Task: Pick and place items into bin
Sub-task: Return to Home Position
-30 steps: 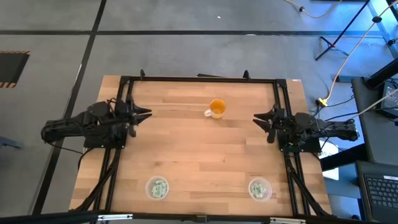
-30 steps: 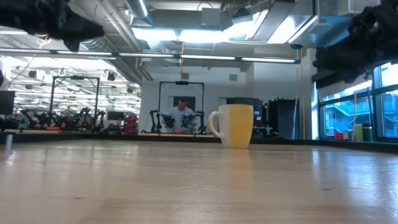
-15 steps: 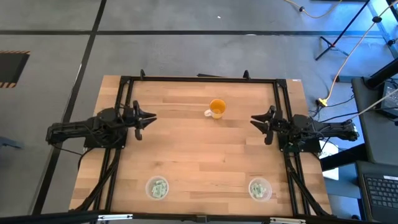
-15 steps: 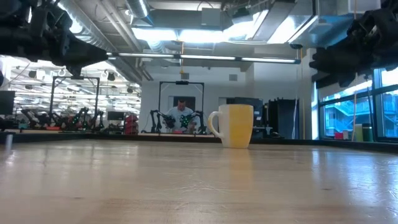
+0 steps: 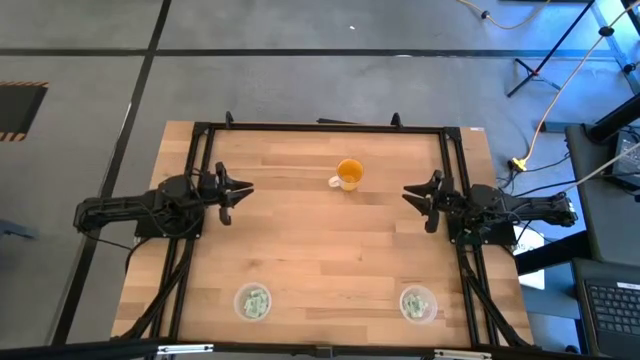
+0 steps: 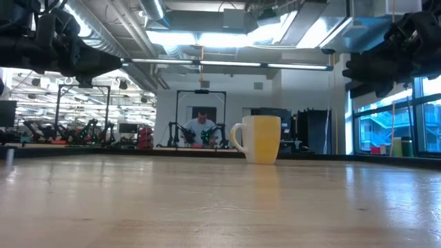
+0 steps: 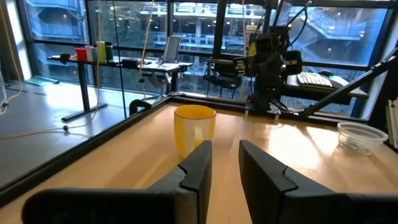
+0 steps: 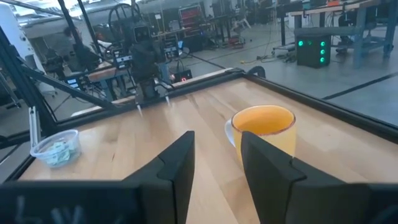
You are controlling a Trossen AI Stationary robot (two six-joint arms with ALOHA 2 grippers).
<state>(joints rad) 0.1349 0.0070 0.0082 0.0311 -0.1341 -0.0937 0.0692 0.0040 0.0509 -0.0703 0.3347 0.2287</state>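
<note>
Green-and-white packets lie heaped in two small clear bowls near the table's near edge: the left bowl (image 5: pixel 254 302) (image 8: pixel 57 148) and the right bowl (image 5: pixel 418 303) (image 7: pixel 360 135). My left gripper (image 5: pixel 238 190) (image 7: pixel 225 163) hovers open above the table's left side and points at the orange mug (image 5: pixel 349 175) (image 7: pixel 194 127). My right gripper (image 5: pixel 413 193) (image 8: pixel 217 158) hovers open above the right side, facing the mug (image 8: pixel 264 130) from the opposite direction. Both are well clear of the bowls. The mug stands upright on its base.
A black frame (image 5: pixel 320 127) runs along the table's far, left and right edges. The orange mug (image 6: pixel 258 138) stands mid-table toward the far edge, between the two grippers. Bare wood (image 5: pixel 330 250) lies between the arms and the bowls. A person (image 6: pixel 201 127) sits far off in the room.
My left gripper has moved toward the table's right and come down a little, nearer the mug. My right gripper has shifted slightly toward the table's left. The mug and the bowls have stayed where they were.
</note>
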